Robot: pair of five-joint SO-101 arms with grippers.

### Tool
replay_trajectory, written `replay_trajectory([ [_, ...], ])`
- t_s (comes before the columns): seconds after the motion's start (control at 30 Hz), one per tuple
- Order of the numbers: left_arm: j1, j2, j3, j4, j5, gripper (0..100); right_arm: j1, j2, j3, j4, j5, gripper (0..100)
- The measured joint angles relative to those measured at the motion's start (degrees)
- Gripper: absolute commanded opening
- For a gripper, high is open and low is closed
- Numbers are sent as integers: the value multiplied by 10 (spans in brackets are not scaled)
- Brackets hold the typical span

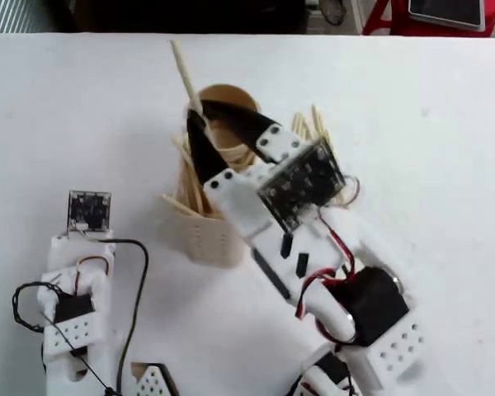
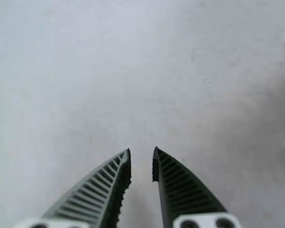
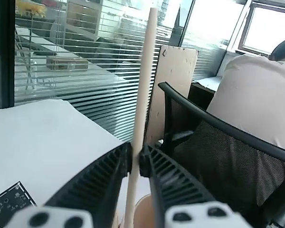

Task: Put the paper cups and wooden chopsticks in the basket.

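Note:
A beige perforated basket (image 1: 206, 239) stands mid-table with several wooden chopsticks (image 1: 190, 177) leaning in it and a brown paper cup (image 1: 228, 94) at its far side. My right gripper (image 1: 196, 109) hovers over the basket, shut on one chopstick (image 1: 181, 70) that sticks up and away past its tips. In the right wrist view the same chopstick (image 3: 145, 71) runs upright between the right gripper's (image 3: 135, 153) fingers, with a cup rim (image 3: 143, 213) below. My left gripper (image 2: 141, 154) points down at bare white table, slightly open, nothing between its fingers.
The left arm (image 1: 76, 289) sits at the near left with a loose black cable (image 1: 136, 280) beside it. White table (image 1: 82, 115) stretches left of and behind the basket. The table's far edge (image 1: 107, 35) runs along the back.

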Motion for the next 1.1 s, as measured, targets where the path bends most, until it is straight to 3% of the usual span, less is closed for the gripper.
replay_trajectory([
  [0.23, 0, 0, 0, 0, 0, 98, -1, 8, 2, -11, 0, 25],
  [0.43, 0, 0, 0, 0, 0, 98, -1, 8, 2, -11, 0, 163],
  [0.73, 0, 0, 0, 0, 0, 98, 7, 8, 0, 31, 3, 94],
  [0.93, 0, 0, 0, 0, 0, 98, 112, 9, -82, 239, 146, 88],
  [1.1, 0, 0, 0, 0, 0, 98, 274, 9, -121, 374, 240, 88],
])
